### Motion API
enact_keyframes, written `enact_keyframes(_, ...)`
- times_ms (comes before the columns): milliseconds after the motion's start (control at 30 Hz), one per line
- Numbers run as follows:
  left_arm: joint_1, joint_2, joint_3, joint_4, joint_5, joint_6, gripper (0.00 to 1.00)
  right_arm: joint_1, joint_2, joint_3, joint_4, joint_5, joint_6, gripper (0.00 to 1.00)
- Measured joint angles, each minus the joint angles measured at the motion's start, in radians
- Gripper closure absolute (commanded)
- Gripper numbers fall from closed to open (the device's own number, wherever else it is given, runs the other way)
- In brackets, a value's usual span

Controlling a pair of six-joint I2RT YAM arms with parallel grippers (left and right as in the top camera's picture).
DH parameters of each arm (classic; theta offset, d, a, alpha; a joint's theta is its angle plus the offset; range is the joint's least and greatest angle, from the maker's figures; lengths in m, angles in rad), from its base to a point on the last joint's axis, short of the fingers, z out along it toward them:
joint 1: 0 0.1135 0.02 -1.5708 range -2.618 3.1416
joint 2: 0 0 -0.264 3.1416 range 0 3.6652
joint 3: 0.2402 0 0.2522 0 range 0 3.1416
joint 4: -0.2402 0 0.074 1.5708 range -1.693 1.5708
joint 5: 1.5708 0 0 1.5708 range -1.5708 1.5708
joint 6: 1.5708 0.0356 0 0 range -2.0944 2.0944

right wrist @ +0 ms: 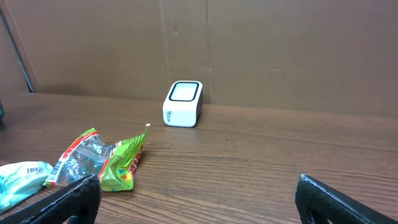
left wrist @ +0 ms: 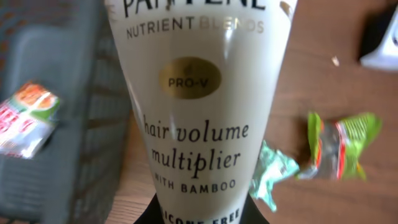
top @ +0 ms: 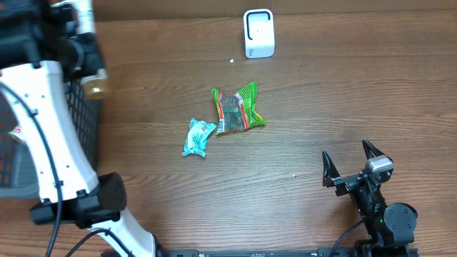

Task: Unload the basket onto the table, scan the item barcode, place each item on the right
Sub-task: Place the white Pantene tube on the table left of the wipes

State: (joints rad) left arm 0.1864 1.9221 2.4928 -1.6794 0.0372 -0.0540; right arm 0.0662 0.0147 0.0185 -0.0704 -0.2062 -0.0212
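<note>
The tube (left wrist: 196, 124) is a glossy cream one with a gold oval badge and dark lettering for a hair volume product. It is at the far left, held above the right edge of the basket (top: 78, 121), with the left pincer (top: 82, 57) clamped shut on it. In the left wrist view its long axis runs straight up the picture, the words read upright, and it narrows toward the bottom edge. No barcode shows on this face. A red and white packet (left wrist: 28, 118) lies in the basket. On the tabletop (top: 321, 93) a green packet (top: 239, 108) and a teal packet (top: 198, 137) lie close together in the middle. The white scanner (top: 258, 33) stands beyond them at the far edge. The right pincer (top: 345, 153) waits near right, wide open and empty.
</note>
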Motion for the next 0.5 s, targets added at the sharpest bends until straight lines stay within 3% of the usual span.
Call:
enact_keyframes(200,-0.069,-0.001,-0.117,0.005,-0.020,0.027,0.96,0.000,0.000,0.000,0.000,0.000,0.000,0.00)
enact_keyframes(500,-0.073,0.000,-0.558,0.174,-0.029,0.057,0.96,0.000,0.000,0.000,0.000,0.000,0.000,0.00)
